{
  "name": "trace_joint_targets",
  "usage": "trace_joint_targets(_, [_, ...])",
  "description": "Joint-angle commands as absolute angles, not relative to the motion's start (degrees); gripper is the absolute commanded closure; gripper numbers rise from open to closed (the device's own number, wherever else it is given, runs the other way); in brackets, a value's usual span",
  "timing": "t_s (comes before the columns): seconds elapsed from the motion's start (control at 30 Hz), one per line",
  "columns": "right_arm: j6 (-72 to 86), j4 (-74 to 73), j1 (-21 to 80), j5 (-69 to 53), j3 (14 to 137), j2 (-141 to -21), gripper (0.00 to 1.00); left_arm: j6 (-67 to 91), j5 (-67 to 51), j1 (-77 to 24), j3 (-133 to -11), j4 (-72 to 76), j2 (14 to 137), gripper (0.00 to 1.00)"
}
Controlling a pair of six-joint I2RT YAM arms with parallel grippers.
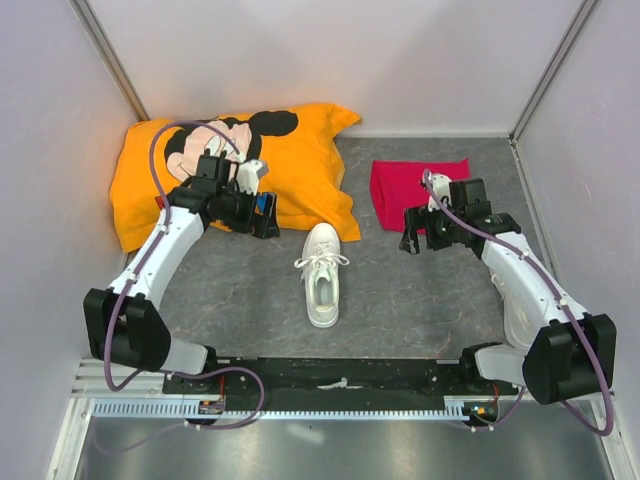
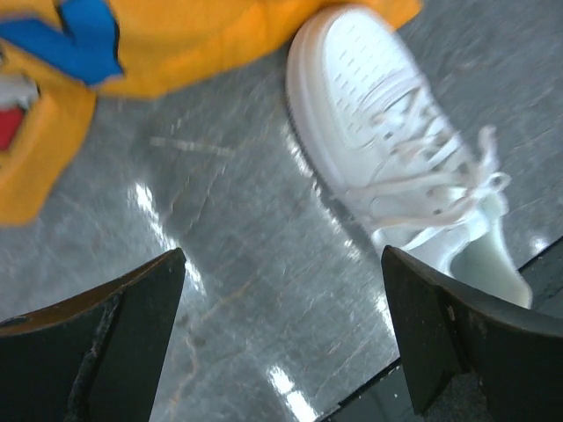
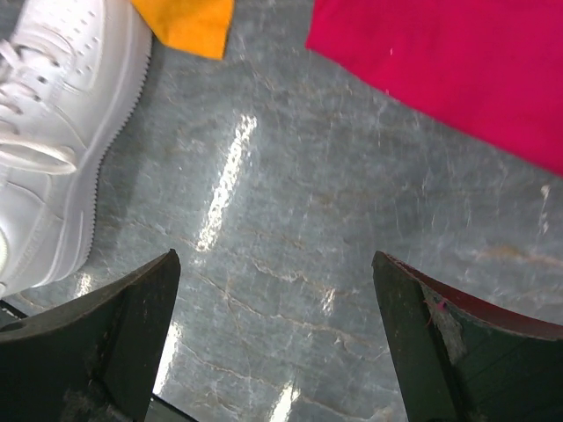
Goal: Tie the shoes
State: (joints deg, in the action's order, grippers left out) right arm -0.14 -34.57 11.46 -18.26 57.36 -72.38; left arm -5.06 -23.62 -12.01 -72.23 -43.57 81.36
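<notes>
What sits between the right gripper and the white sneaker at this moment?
Nothing: only bare grey tabletop separates the right gripper from the white lace-up sneaker. This is clear in the top and right wrist views.

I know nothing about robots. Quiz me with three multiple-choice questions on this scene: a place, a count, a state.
1. Where does the white shoe lie? A. on the orange pillow B. on the table between the arms C. on the red cloth
2. How many shoes show? A. one B. two C. three
3. The grippers are: A. both open, empty B. both shut on laces C. holding the shoe
Answers: 1 B, it rests on bare table, apart from pillow and cloth. 2 B, the top view shows two. 3 A, left gripper and right gripper stand wide with nothing between.
</notes>
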Motion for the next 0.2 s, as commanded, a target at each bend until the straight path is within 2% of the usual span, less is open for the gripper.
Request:
trace_joint_targets(0.0, [2.02, -33.05, 11.43, -16.52, 54.32, -69.35, 0.02, -0.53, -17.23, -12.04, -65.93, -42.98, 76.74, 0.01])
trace_joint_targets(0.17, [2.64, -32.17, 11.34, -17.67, 53.35, -68.73, 0.02, 1.14, -13.81, -12.04, -63.37, -42.63, 73.22, 0.01])
